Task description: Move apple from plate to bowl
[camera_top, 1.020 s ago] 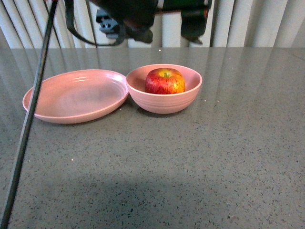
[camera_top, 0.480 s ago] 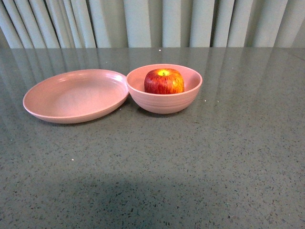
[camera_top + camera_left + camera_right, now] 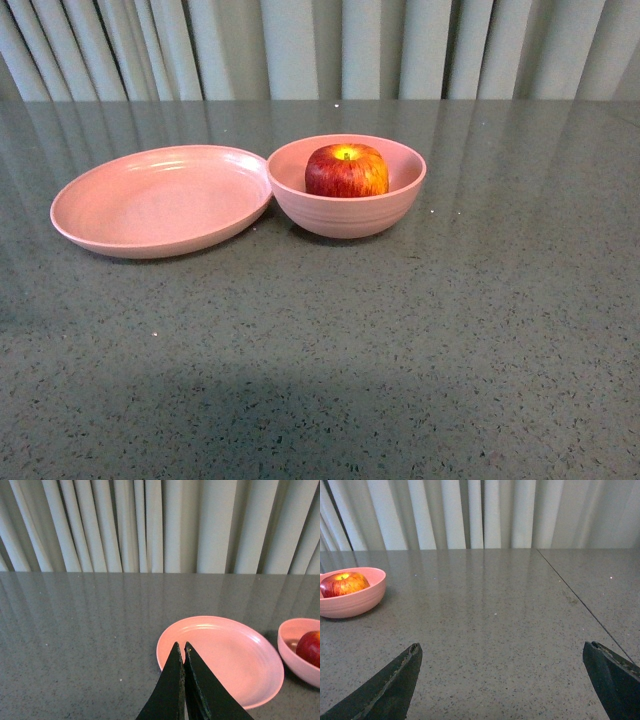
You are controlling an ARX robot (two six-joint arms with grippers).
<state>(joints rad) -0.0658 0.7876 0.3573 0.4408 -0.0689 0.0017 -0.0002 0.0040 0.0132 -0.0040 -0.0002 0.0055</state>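
The red apple [image 3: 347, 170] with its yellow stem dimple sits inside the deep pink bowl [image 3: 346, 215]. The shallow pink plate [image 3: 160, 200] lies bare beside the bowl, its rim touching it. Neither arm shows in the front view. In the left wrist view my left gripper [image 3: 182, 647] is shut with nothing in it, hovering near the plate [image 3: 235, 665], with the bowl [image 3: 295, 652] and apple [image 3: 310, 647] at the frame edge. My right gripper [image 3: 502, 652] stands wide open over bare tabletop, away from the bowl [image 3: 350, 602] and apple [image 3: 344, 583].
The grey speckled table [image 3: 400, 340] spreads all round the dishes. Pale pleated curtains [image 3: 320, 45] hang behind its far edge. A thin seam [image 3: 580, 602] runs across the tabletop in the right wrist view.
Earlier dark arm parts and a cable hung across the top and left of the front view; they have withdrawn out of it. The apple, bowl and plate stay put.
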